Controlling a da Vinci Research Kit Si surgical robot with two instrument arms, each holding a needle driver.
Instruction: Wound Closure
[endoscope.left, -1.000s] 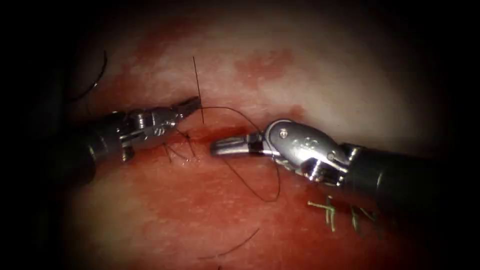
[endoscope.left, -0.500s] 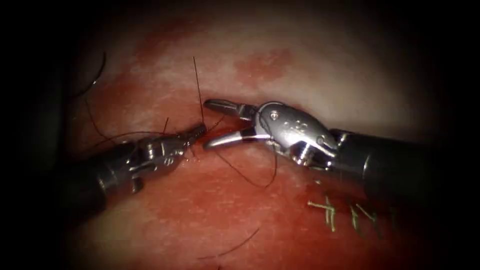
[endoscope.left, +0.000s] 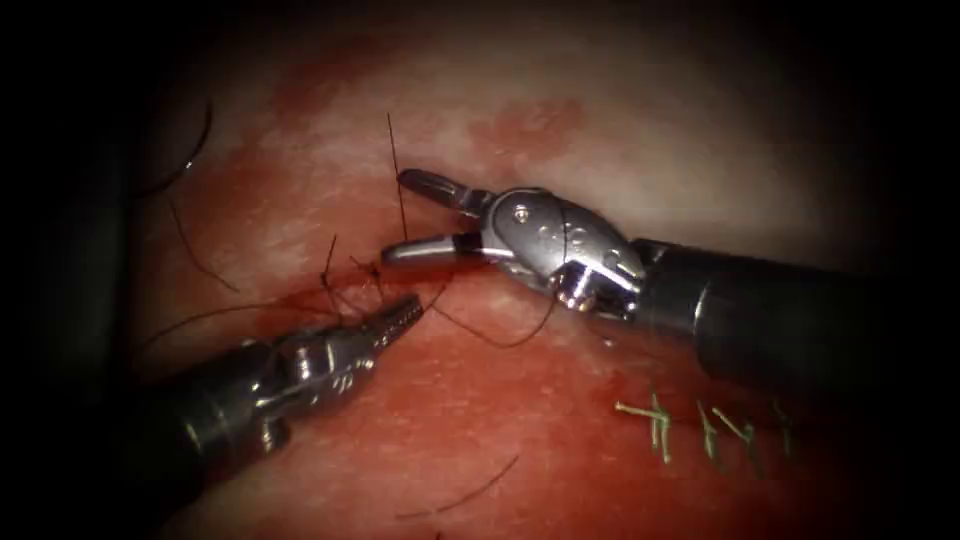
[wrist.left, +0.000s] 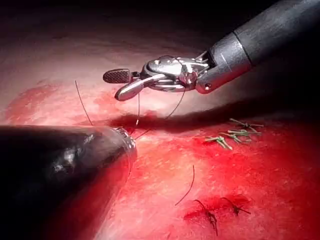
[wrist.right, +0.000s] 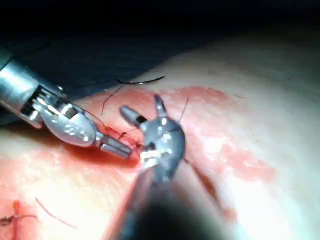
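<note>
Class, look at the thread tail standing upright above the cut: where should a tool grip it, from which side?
Best grip the thread tail low on its straight stretch, just above the knot, coming from the endoscope view's right. It stands nearly vertical, clear of the tissue, so level jaws can straddle it; the right tool, holding nothing, has its open jaws near it.
</note>
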